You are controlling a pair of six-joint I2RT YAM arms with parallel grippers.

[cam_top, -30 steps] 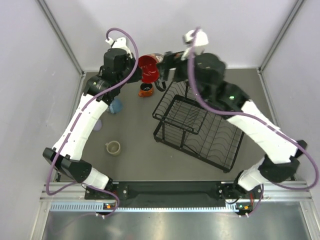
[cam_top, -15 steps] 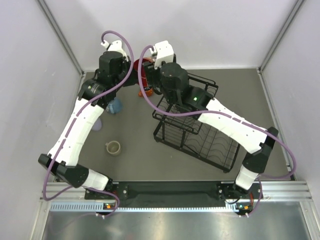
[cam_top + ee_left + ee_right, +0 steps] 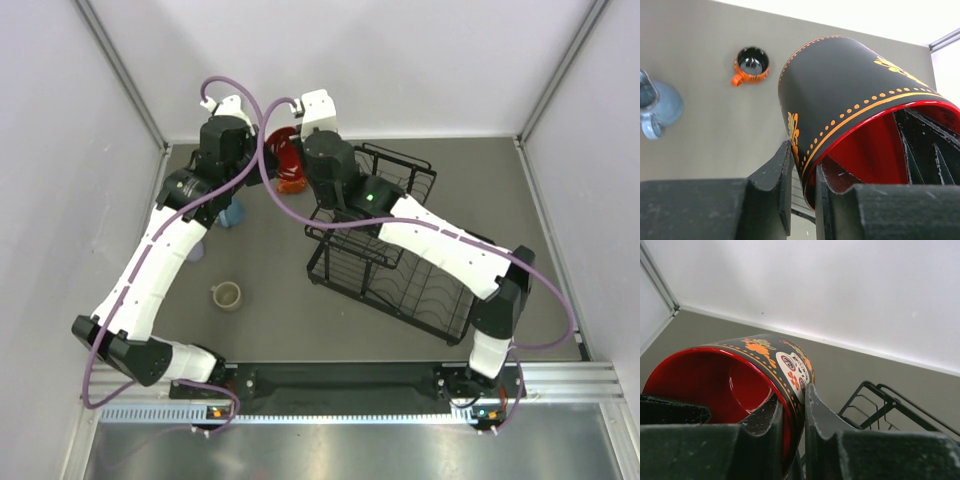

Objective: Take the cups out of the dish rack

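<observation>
The large red mug with a black patterned outside (image 3: 283,150) hangs tilted over the far left of the table, gripped at its rim from two sides. My left gripper (image 3: 802,155) is shut on the rim, one finger outside and one inside the mug (image 3: 850,85). My right gripper (image 3: 792,392) is shut on the opposite rim of the mug (image 3: 740,385) in the same way. Below it stands the small orange cup (image 3: 751,65). The blue mug (image 3: 232,212), a lavender tumbler (image 3: 195,250) and the beige mug (image 3: 227,295) stand on the table left of the black wire dish rack (image 3: 400,240).
The rack's raised tier (image 3: 885,405) lies just right of the held mug. A white back wall and a left side wall with a metal post (image 3: 120,70) stand close around both wrists. Purple cables loop over both arms.
My right arm moved a little left and down to the mug, and its jaws closed on the rim. The left gripper kept hold, and the mug shifted slightly left and lower.
</observation>
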